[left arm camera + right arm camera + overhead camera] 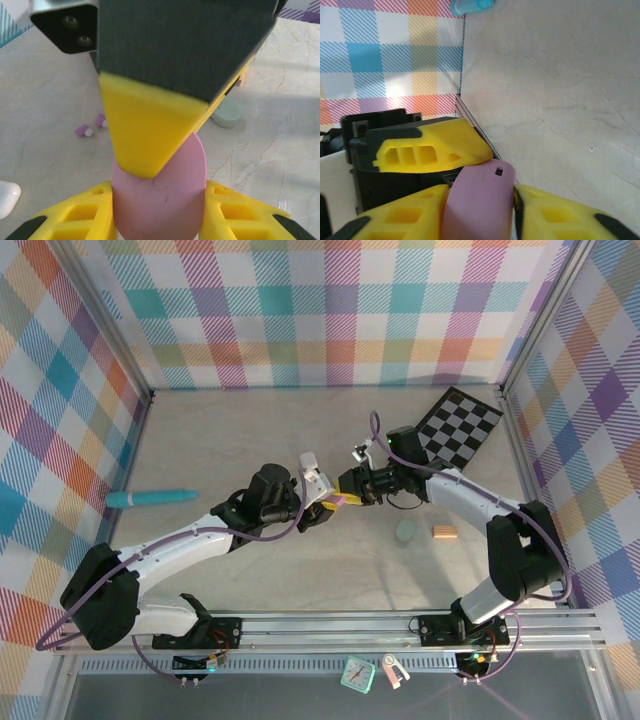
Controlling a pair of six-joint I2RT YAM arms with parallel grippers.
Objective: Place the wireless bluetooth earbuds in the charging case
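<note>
Our left gripper (160, 212) is closed narrowly on the pink case (160, 185), with a finger on each side. Our right gripper (480, 212) clamps the same case from the opposite end, so the fingertips overlap. We cannot see inside the case. Two lilac earbuds (81, 131) lie loose on the table (45, 90), below and left of the left gripper. A mint case (227, 112) sits beyond it to the right. Both arms reach inward, and the wrists meet above mid-table.

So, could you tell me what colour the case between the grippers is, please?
The charging case is pink, clearest in the left wrist view.
</note>
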